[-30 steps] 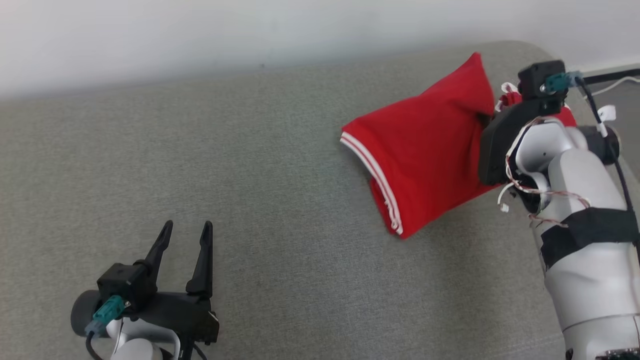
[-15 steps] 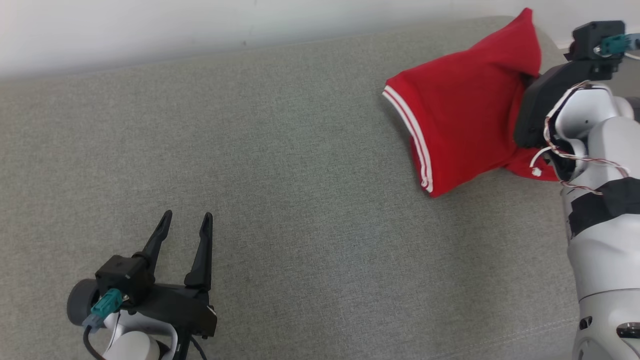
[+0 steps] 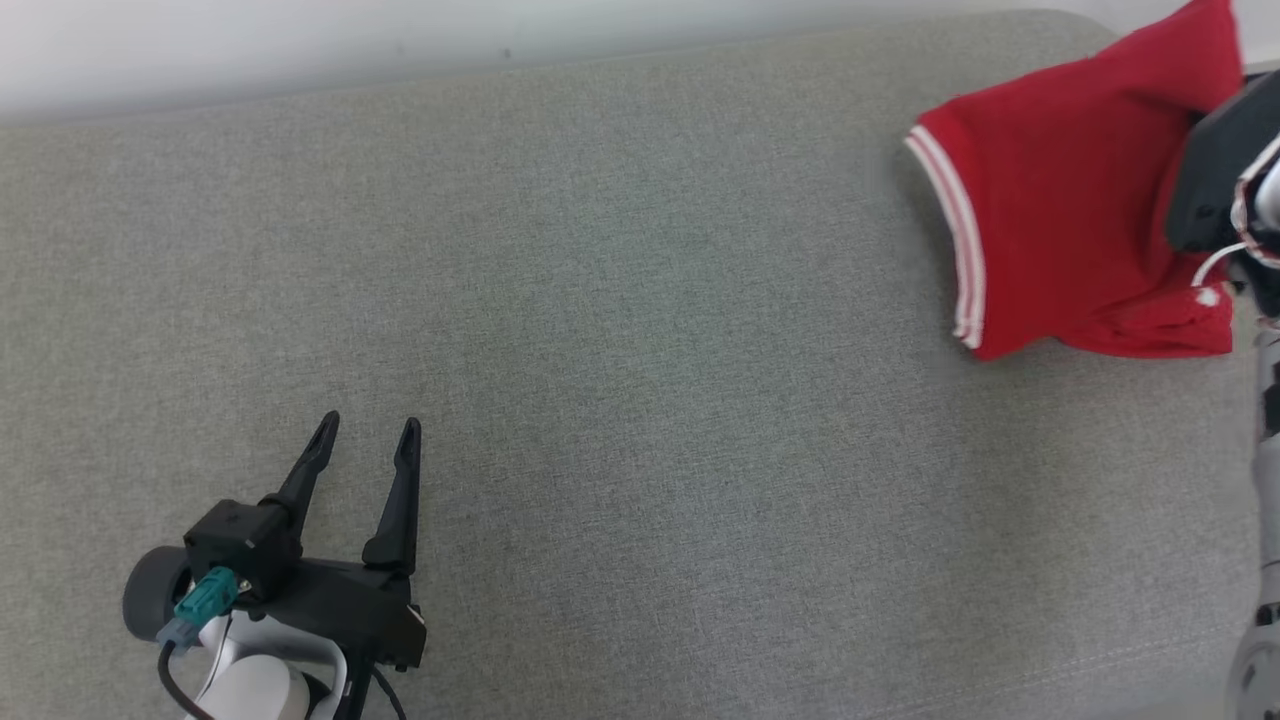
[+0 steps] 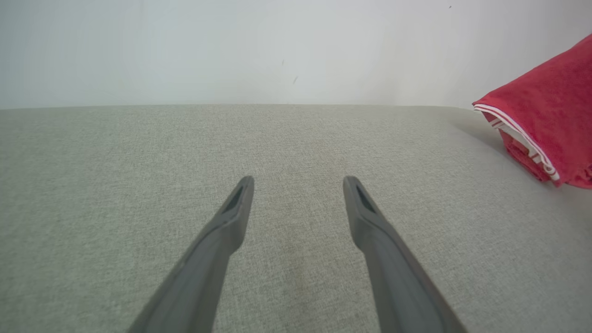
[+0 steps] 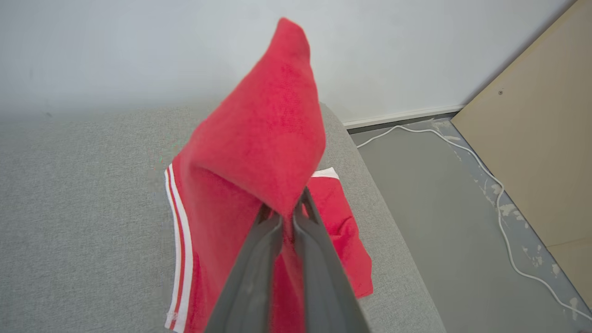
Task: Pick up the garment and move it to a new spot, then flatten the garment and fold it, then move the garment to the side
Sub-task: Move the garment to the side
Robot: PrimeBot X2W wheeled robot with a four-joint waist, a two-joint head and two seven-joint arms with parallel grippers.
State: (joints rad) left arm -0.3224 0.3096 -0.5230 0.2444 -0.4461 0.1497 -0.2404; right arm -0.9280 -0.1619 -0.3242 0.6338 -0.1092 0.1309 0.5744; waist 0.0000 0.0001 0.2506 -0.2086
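Right gripper: both dark fingers pinched together on a fold of the red garment, no gap between the tips, cloth wedged between them. From the pinch the fabric rises in a peak toward 12 o'clock in the right wrist view and drapes down toward 7 o'clock, where a white-striped hem runs along its edge. A loose red flap with a white edge lies on the cushion at 4 o'clock of the fingers. In the head view the garment sits at about 2 o'clock, its lower part resting on the grey sofa cushion near the cushion's right end, its upper corner lifted. The right wrist housing is pressed against its 3 o'clock side. Left gripper: fingers spread apart, nothing between them, tips pointing to 12 o'clock, parked at 7 o'clock in the head view, well apart from the cloth. In the left wrist view the left gripper hovers over bare cushion, with the garment at 2 o'clock. A pale wall stands behind the sofa. Beyond the cushion's right end there is grey floor, a white cable trailing across it, and a tan panel at 3 o'clock.
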